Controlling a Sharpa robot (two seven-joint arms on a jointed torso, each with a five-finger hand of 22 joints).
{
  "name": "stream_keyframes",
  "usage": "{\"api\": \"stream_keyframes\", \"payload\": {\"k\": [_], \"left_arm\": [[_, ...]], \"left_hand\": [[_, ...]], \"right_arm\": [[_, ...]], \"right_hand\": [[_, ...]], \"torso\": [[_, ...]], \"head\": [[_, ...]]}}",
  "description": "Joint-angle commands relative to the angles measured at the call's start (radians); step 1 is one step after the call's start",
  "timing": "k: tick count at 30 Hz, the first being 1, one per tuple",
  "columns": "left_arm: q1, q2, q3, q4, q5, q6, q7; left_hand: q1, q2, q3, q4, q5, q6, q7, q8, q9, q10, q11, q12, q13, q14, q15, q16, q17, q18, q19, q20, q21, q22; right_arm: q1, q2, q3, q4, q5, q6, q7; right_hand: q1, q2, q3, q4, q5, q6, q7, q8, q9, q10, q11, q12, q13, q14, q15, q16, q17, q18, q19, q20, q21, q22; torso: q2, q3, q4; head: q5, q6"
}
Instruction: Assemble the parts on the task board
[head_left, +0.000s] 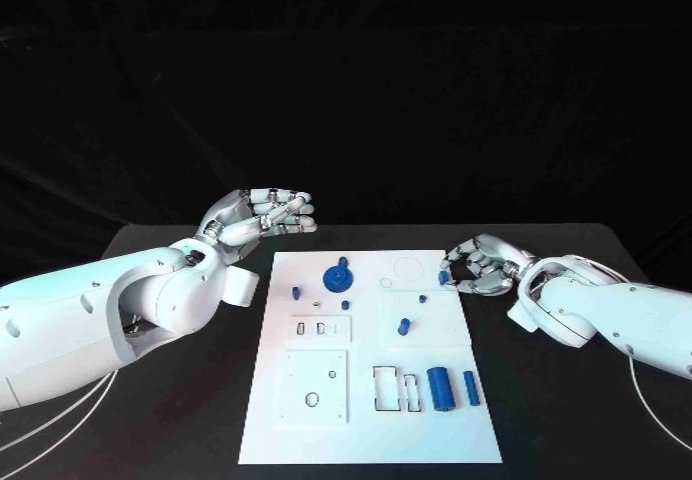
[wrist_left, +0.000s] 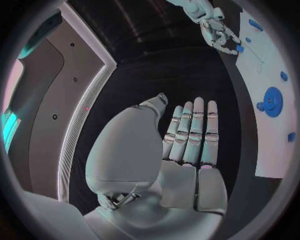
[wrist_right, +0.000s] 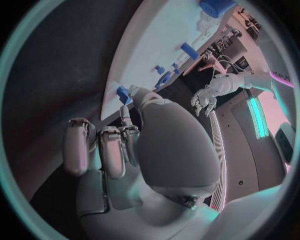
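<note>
Your right hand sits at the right edge of the white rectangular task board, fingers curled in, pinching a small blue part between thumb and fingertip just over the board's edge; the right wrist view shows that same blue piece at the fingertips. Your left hand hangs off the board's upper left corner, above the black bench, released and holding nothing; in the left wrist view its fingers lie straight and side by side.

On the board you can count one blue gear near the top, four small blue pegs scattered below and beside it, and two blue cylinders lying flat at the lower right, the narrower one just beside the wider. Both white forearms reach in from the sides, well apart.
</note>
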Motion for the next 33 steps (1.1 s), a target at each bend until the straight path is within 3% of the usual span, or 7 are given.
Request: {"api": "stream_keyframes", "payload": {"k": [1,25,33], "left_arm": [[0.000,0.000,0.001,0.003,0.001,0.018,0.006],[0.000,-0.004,0.001,0.006,0.001,0.018,0.003],[0.000,-0.005,0.001,0.007,0.001,0.018,0.002]], "left_hand": [[0.000,-0.009,0.004,0.000,0.004,0.008,0.007,-0.006,-0.001,0.004,0.001,-0.004,0.000,-0.003,0.001,-0.005,0.001,0.016,0.004,-0.001,0.005,0.001],[0.001,-0.009,0.005,-0.001,0.004,0.008,0.008,-0.006,-0.001,0.004,0.001,-0.004,0.000,-0.003,0.001,-0.006,0.001,0.016,0.007,-0.002,0.006,0.001],[0.001,-0.009,0.005,-0.001,0.004,0.008,0.008,-0.006,-0.001,0.004,0.001,-0.004,0.000,-0.003,0.001,-0.006,0.001,0.016,0.007,-0.002,0.006,0.001]], "right_arm": [[-0.001,0.006,0.000,-0.003,-0.008,0.026,0.010],[-0.008,0.026,0.000,-0.029,-0.008,0.037,0.001],[-0.010,0.030,0.000,-0.036,-0.008,0.037,-0.003]], "right_hand": [[-0.005,0.005,0.007,-0.001,0.000,0.008,0.000,-0.001,0.001,0.033,0.001,0.004,0.167,0.091,0.001,-0.001,0.201,-0.002,0.005,0.003,0.005,0.055],[-0.014,0.011,0.026,-0.005,-0.001,0.026,-0.004,-0.002,0.002,0.038,-0.003,0.009,0.172,0.092,-0.002,0.001,0.207,-0.004,0.009,0.001,0.009,0.062],[-0.031,0.032,0.065,-0.014,-0.002,0.068,-0.018,0.007,0.009,0.045,-0.014,0.016,0.181,0.093,-0.011,0.002,0.211,-0.005,0.014,-0.007,0.013,0.069]], "torso": [[0.000,-0.0002,-0.0001],[-0.001,0.0019,-0.0008],[-0.001,0.0015,-0.0008]], "head": [[0.000,-0.003],[0.003,-0.013],[0.004,-0.015]]}}
